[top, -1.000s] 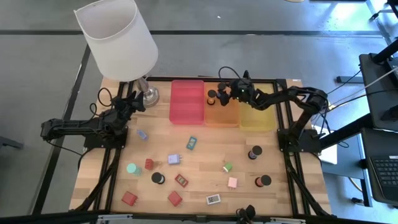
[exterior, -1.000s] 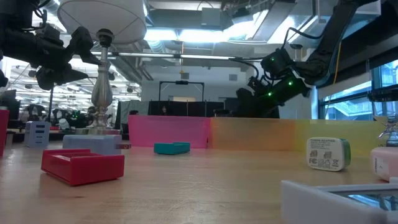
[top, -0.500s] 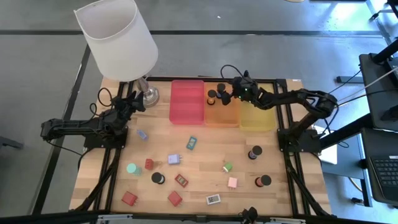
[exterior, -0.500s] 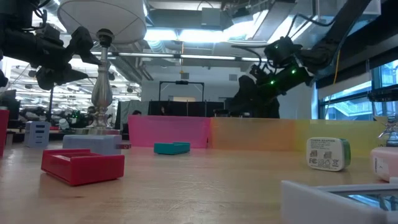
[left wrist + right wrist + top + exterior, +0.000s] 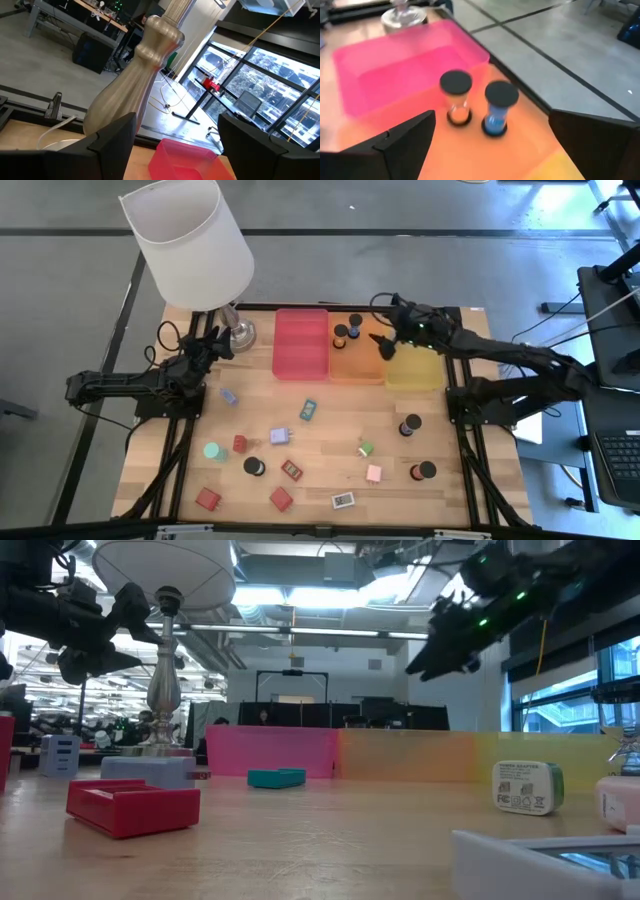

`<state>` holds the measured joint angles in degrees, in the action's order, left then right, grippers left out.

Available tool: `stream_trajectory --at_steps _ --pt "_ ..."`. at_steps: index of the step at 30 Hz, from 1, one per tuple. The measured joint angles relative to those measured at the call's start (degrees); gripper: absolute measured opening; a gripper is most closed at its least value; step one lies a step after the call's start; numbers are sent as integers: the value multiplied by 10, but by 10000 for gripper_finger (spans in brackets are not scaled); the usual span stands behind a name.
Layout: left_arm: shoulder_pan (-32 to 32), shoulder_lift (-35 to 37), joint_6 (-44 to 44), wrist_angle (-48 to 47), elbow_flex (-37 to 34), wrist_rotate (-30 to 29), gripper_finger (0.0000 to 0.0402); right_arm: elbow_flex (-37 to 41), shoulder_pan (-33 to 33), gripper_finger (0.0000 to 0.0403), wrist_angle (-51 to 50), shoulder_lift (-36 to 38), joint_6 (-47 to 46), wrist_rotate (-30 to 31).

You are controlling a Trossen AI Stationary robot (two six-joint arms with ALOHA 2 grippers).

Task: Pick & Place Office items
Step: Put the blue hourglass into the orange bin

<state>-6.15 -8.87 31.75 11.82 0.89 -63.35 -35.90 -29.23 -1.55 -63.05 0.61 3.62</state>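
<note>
The right hand [image 5: 384, 342] is up in the upper middle of the high view, over the spot where the orange tray [image 5: 358, 366] meets the yellow tray [image 5: 412, 370]. Its two fingers are spread wide apart and hold nothing. Two black-capped sand timers stand side by side in the far end of the orange tray, one with orange sand and one with blue sand. The red tray [image 5: 301, 343] sits just left of them. The left hand [image 5: 213, 342] waits at the left, near the foot of the lamp [image 5: 190, 242], and its fingers are open too. The other office items [image 5: 283, 469] lie spread over the wooden worktop [image 5: 330, 435] in the lower half of the frame, like red blocks, a teal block, a green cube, a pink cube and more sand timers
</note>
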Motion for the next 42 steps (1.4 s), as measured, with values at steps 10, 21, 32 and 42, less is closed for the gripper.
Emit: stream_trajectory --at_steps 10,21,32,42 --pt "0 0 0 0 0 0 276 0 126 391 -227 171 -43 71" --pt "0 0 0 0 0 0 276 0 428 375 -328 170 -271 114" --pt "0 0 0 0 0 0 276 -3 718 344 -448 120 -637 101" --pt "0 0 0 0 0 0 276 -107 844 348 -634 65 -809 85"
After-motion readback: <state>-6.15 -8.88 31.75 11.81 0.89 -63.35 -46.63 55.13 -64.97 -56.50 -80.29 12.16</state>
